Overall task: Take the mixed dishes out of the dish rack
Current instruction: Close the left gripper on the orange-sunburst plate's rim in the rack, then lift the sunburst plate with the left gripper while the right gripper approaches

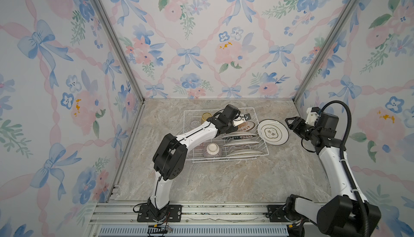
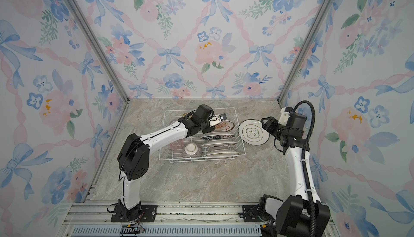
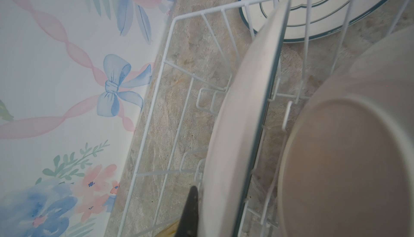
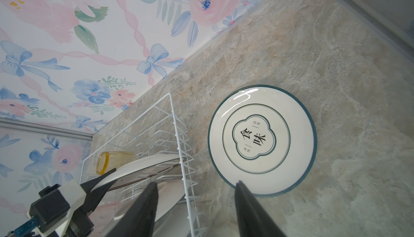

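Rack holds four plates, bowl and tumblers; left jaws pinch rearmost plate, right jaws wide.

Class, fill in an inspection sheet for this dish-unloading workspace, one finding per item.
Surface: marbled tabletop; loose plate lying flat beside the rack.
Job's things: dish rack holds four plates on edge, upturned bowl, yellow tumbler, clear tumbler.
Clutter: nothing seen.
Pincers: left pincer shut on fourth plate in the rack; right pincer open, empty.
Cables: black hose along right arm.
Surroundings: floral walls.
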Controlling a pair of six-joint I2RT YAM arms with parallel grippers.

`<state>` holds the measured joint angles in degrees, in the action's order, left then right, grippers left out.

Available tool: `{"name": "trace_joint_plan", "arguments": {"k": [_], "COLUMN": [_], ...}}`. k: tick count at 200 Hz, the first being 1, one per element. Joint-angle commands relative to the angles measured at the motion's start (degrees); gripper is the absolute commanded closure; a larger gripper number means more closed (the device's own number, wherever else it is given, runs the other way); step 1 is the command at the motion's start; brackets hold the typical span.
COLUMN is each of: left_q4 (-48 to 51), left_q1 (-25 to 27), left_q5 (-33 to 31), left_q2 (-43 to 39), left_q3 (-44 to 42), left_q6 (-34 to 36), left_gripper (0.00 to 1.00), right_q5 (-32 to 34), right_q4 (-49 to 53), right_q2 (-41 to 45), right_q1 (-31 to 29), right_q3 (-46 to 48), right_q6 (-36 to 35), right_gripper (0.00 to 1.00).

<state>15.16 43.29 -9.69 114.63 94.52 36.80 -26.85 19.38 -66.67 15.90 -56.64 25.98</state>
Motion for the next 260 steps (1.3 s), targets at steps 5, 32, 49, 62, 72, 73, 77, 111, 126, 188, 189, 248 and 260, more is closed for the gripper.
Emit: {"name": "trace_joint_plan", "arguments": {"k": [5,32,49,62,72,73,77,111,126,188,189,248,260], "left_q4": [-0.7,-0.7,-0.7,-0.7,-0.7,-0.7,-0.7,-0.7,-0.7,-0.5,-0.6,-0.5,-0.5], "left_q1": [-0.1,-0.2,-0.1,-0.1,-0.1,-0.1,-0.1,-0.3,-0.4,-1.7,-1.7,-7.7,-9.3], "left_q5": [-1.5,-1.9,-2.1,-2.4,-2.5,-2.5,-2.5,-2.8,-2.7,-0.3,-0.2,16.3,20.5], "left_q2": [0.8,-1.0,-2.2,-3.4,-4.1,-4.2,-4.5,-6.1,-6.7,-9.6,-9.7,-15.4,-16.2], "left_q3": [2.2,2.5,2.7,2.9,3.1,3.1,3.2,4.4,5.0,6.5,6.5,5.8,5.8], "left_q6": [-1.5,-1.5,-1.5,-1.5,-1.5,-1.5,-1.6,-1.8,-2.3,-6.0,-6.3,-19.8,-22.6], "left_gripper": [1.00,1.00,1.00,1.00,1.00,1.00,1.00,1.00,1.00,1.00,1.00,1.00,1.00], "right_q5": [-1.4,-1.5,-1.5,-1.6,-1.5,-1.5,-1.6,-1.5,-1.5,-2.9,-3.0,-10.1,-11.4], "right_q4": [-1.2,-1.2,-1.2,-1.3,-1.4,-1.4,-1.4,-1.8,-1.8,-2.5,-2.5,-11.3,-12.3], "right_q2": [-0.4,-0.3,-0.1,-0.1,0.0,0.0,0.1,0.0,0.0,0.1,0.1,0.9,1.0], "right_q1": [-0.8,-1.5,-2.0,-2.4,-2.7,-2.8,-2.9,-4.2,-4.7,-6.3,-6.3,-8.1,-8.8], "right_q3": [0.6,0.5,0.3,0.2,0.1,0.1,0.2,0.2,0.1,-0.3,-0.3,2.2,2.3], "right_q6": [0.3,0.0,-0.2,-0.2,-0.2,-0.3,-0.2,-0.5,-0.6,-1.8,-1.9,-2.2,-2.9], "right_gripper": [0.43,0.44,0.44,0.44,0.44,0.44,0.44,0.44,0.44,0.45,0.45,0.46,0.47]}}
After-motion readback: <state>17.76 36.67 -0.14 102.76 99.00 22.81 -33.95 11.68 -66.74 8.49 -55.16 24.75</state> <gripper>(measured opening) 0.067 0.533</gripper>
